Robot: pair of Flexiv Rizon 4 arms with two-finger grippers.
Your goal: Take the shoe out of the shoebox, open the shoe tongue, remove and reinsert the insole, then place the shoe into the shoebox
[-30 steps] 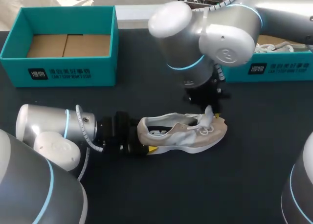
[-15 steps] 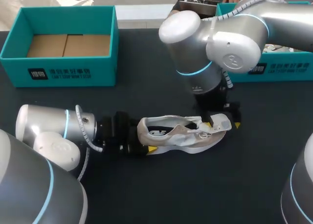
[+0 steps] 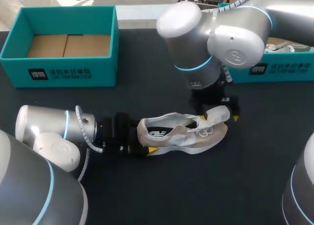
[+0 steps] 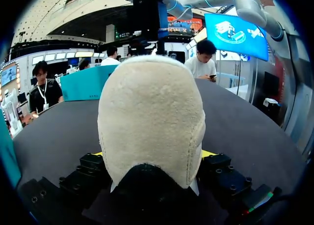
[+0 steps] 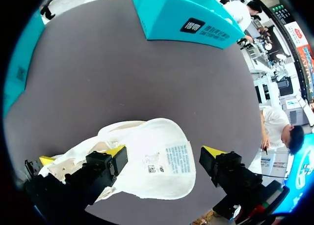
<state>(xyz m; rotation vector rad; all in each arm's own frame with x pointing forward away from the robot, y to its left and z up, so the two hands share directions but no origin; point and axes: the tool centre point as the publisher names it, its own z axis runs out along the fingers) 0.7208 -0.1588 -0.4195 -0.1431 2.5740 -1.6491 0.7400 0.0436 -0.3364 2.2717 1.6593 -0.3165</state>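
The left pincer (image 4: 153, 156) grips the shoe (image 3: 181, 136) by its heel; the right pincer (image 5: 164, 151) gapes wide around the shoe's lifted tongue (image 5: 159, 136).

The cream shoe (image 3: 189, 136) showed a fuzzy, suede-like heel (image 4: 149, 131); its white tongue (image 5: 164, 163) was smooth fabric. The black table (image 3: 162, 195) under the shoe was matt. Above the shoe my right arm's silver shell (image 3: 235, 36) shone glossy.

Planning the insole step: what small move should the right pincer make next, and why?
Probably shift the open right pincer back over the shoe opening and lower toward the insole: the tongue is flipped forward, the insole lies exposed, and the left pincer clamps the heel.
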